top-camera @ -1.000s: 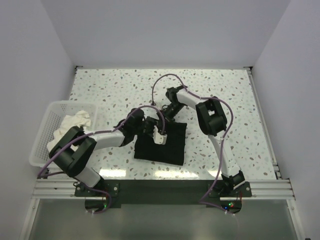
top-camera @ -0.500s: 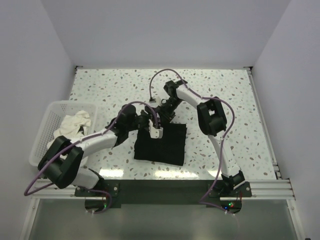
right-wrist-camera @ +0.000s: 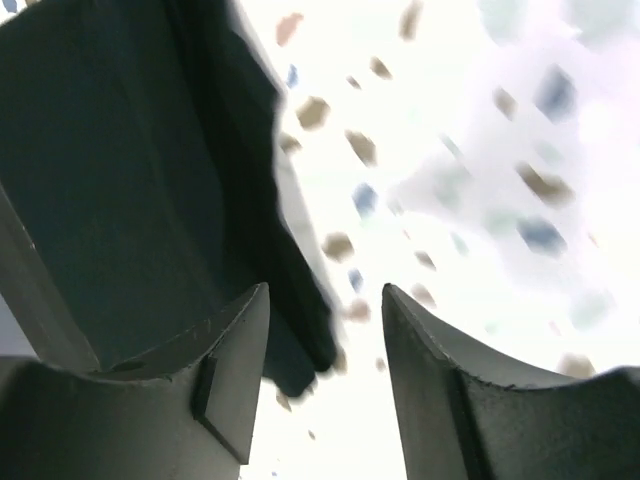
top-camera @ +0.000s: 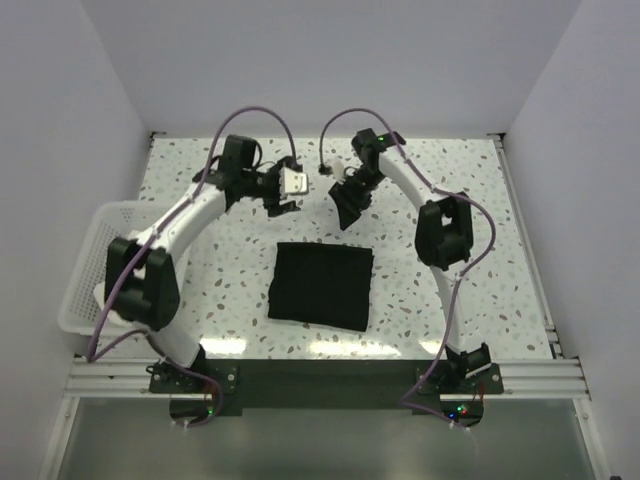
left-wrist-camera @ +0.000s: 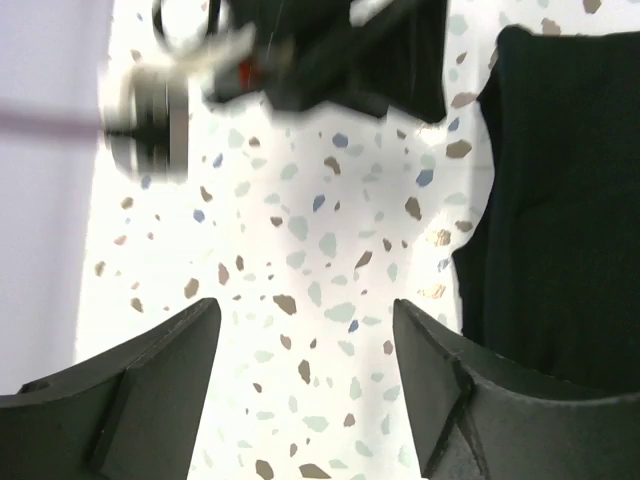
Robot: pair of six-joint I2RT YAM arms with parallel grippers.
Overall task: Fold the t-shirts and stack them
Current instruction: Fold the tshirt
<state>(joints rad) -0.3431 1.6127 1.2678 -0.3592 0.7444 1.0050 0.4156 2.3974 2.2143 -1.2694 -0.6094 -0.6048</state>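
Note:
A black t-shirt lies folded into a flat rectangle on the speckled table, in the middle near the front. My left gripper hovers beyond its far left corner, open, with only bare table between the fingers. In the left wrist view the black t-shirt fills the right side. My right gripper hangs beyond the shirt's far edge, open and empty. In the right wrist view the black t-shirt lies left of the fingers. No white t-shirt shows clearly.
A white lattice basket stands at the table's left edge, and my left arm crosses over it, hiding its contents. Walls close in the table at the back and on both sides. The right arm's wrist appears blurred in the left wrist view.
Both grippers have opened, let go of the black t-shirt and pulled up and away toward the far side. The shirt stays flat and folded.

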